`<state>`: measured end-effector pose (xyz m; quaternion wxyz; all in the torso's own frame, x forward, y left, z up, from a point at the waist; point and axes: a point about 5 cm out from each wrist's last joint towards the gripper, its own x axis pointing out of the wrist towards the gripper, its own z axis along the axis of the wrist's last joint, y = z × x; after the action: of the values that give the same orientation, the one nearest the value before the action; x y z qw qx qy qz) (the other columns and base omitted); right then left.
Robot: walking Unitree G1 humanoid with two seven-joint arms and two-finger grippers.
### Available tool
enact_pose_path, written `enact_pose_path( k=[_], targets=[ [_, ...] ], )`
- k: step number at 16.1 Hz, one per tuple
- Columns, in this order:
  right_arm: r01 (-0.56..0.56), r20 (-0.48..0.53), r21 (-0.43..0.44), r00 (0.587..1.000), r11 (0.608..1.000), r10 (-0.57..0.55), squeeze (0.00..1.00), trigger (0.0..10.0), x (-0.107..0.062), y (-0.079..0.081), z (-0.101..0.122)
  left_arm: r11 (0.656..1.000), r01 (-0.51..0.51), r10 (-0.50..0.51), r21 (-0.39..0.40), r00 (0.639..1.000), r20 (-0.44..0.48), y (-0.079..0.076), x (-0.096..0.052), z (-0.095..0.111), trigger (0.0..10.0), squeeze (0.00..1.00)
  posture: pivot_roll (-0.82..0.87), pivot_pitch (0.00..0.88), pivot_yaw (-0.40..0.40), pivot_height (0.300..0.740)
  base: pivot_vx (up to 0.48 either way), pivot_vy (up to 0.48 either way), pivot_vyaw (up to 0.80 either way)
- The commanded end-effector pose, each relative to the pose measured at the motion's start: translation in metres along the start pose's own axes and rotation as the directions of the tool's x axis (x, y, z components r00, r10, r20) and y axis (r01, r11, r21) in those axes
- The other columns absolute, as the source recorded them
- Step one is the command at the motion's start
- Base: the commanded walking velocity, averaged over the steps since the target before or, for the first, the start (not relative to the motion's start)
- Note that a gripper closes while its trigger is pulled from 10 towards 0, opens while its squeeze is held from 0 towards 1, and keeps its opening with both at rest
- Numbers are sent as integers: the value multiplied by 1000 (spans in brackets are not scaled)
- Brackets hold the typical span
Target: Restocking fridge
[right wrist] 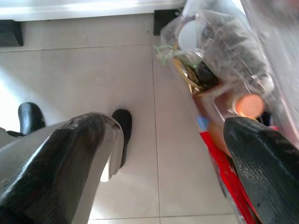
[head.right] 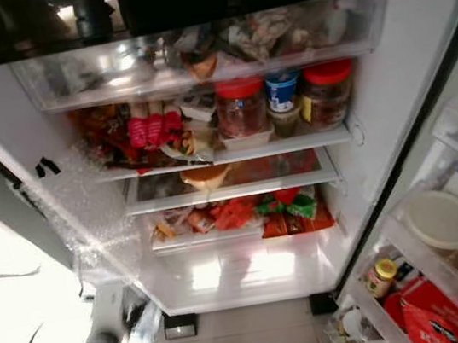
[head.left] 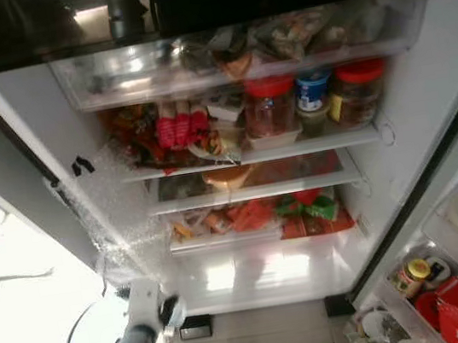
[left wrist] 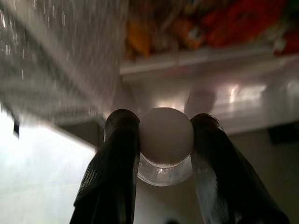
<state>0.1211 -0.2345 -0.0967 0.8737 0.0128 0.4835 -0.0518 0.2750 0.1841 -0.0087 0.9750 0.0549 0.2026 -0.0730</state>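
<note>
You're parked in front of the open fridge [head.left: 449, 87], looking down into it. Your left gripper [left wrist: 166, 140] is clenched on a bottle [left wrist: 166, 154] with a white cap [left wrist: 166, 129], one black finger [left wrist: 119, 154] on each side of the cap itself. The bottle body is clear plastic, but the wrist view is too close to tell what's in it. In the head view that left arm [head.left: 137, 336] sits low on the near left, just in front of the fridge's bottom shelf, with the bottle still outside the fridge.

Your right gripper [right wrist: 163, 154] is released, fingers [right wrist: 70, 154] spread wide, hanging over the tiled floor [right wrist: 135, 70] right beside the door bins on the right.

Inside, the top drawer [head.left: 111, 77] is stuffed with bags. The shelf below holds two red-lidded jars [head.left: 271, 105], a blue-lidded jar [head.left: 313, 90] between them, and a cluster of red packets [head.left: 179, 129] to their left. Lower down there's a glass shelf [head.left: 333, 175] with something orange under it, then a drawer of red and green packets [head.left: 304, 210]. The bottom of the fridge looks bare and bright.

On the right, the door bin [head.right: 420, 268] carries a white lidded tub [head.right: 435, 220], a small yellow-capped jar [head.right: 381, 276] and a red box [head.right: 430, 305].
</note>
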Motion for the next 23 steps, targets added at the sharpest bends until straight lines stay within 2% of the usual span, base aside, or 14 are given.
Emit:
enact_pose_path(
  k=[1, 4, 7, 15, 23],
  targets=[
    [-4, -8, 4, 1000, 1000, 4, 0, 10000, 1, 0, 1, 1000, 9, -11, 15, 992, 127, 1, 6, 25, 10000, 0, -57, 82, 38, 740, 0, 0, 0],
    [-10, 14, -7, 1000, 1000, 10, 0, 10000, 4, 1, 14, 1000, 15, -20, 21, 964, 265, -3, 4, 45, 10000, 0, -42, 90, 35, 740, 0, 0, 0],
    [-7, 37, 3, 999, 1000, 7, 0, 10000, 6, -1, 27, 1000, 7, -7, 1, 948, 317, -5, 5, 55, 10000, 0, -46, 75, 25, 740, 0, 0, 0],
    [12, 62, -16, 998, 1000, -11, 0, 10000, 8, -10, 45, 999, -23, 32, -32, 944, 329, -3, 6, 58, 10000, 0, -73, 78, 5, 740, 0, 0, 0],
    [19, 33, -33, 999, 999, -18, 0, 10000, 6, -12, 35, 1000, -12, 17, -17, 926, 378, -5, 7, 71, 10000, 0, -59, 101, 9, 735, 0, 0, 0]
  ],
)
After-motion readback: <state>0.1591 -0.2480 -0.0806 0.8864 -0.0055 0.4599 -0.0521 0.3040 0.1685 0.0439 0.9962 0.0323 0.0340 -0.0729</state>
